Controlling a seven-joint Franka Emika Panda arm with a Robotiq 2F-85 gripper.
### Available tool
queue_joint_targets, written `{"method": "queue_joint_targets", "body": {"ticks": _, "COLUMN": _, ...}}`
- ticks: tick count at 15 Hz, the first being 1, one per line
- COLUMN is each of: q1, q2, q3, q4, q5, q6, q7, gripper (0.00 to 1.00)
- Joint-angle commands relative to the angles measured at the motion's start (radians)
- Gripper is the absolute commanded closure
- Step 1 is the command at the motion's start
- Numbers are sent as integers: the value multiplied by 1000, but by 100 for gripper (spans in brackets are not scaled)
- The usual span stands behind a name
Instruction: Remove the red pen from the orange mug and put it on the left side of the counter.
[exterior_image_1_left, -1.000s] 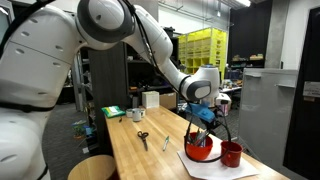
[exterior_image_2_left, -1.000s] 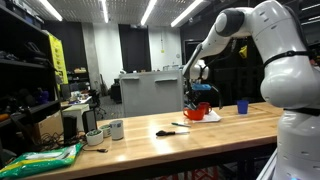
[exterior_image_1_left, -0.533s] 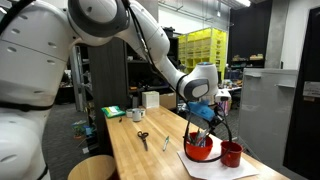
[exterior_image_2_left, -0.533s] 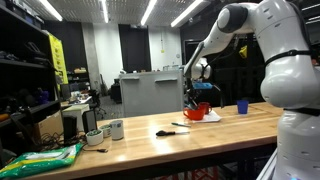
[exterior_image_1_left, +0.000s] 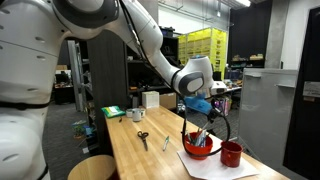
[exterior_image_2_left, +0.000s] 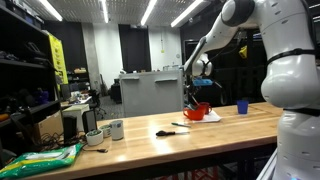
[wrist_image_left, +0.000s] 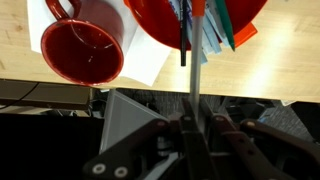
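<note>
Showing in wrist and exterior views, the hand grips a pen over the orange mug

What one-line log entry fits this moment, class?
claw: shut on red pen | pen tip: at orange mug | counter: pen not yet placed

Light source: ceiling strips, bright against a dim room.
Counter: unevenly lit, soft shadows.
Wrist view: jaws dark and blurred; counter bright.
Sharpness: low, grainy.
</note>
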Motion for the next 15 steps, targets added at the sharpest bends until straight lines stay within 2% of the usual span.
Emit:
{"method": "queue_joint_targets", "body": {"ticks": 1, "q1": 43, "q2": -96, "q3": -8, "q4": -66, "q5": -49, "q6": -5, "q7": -5, "gripper": 98}}
{"method": "queue_joint_targets", "body": {"ticks": 5, "q1": 106, "q2": -152, "q3": -4, "q4": -79, "q5": -150, "q6": -62, "q7": 8, "gripper": 98}}
{"method": "queue_joint_targets", "body": {"ticks": 8, "q1": 151, "q2": -168, "q3": 20, "q4": -79, "q5": -169, "q6": -125, "q7": -21, "gripper": 98}}
{"method": "queue_joint_targets", "body": {"ticks": 9, "q1": 201, "q2": -137, "q3": 56, "q4": -42, "q5": -163, "q6": -214, "q7": -41, "gripper": 98}}
{"method": "queue_joint_targets", "body": {"ticks": 10, "q1": 130, "q2": -163, "q3": 42, "q4": -113, "q5": 18, "q6": -201, "q7": -155, "gripper": 98}}
{"method": "queue_joint_targets", "body": {"ticks": 13, "q1": 126, "q2": -158, "q3": 33, "q4": -129, "q5": 148, "q6": -279, "q7": -207, "gripper": 98}}
{"method": "queue_joint_targets", "body": {"ticks": 15, "q1": 115, "q2": -157, "q3": 19, "q4": -136, "q5": 179, "q6": -312, "q7": -224, "gripper": 98}}
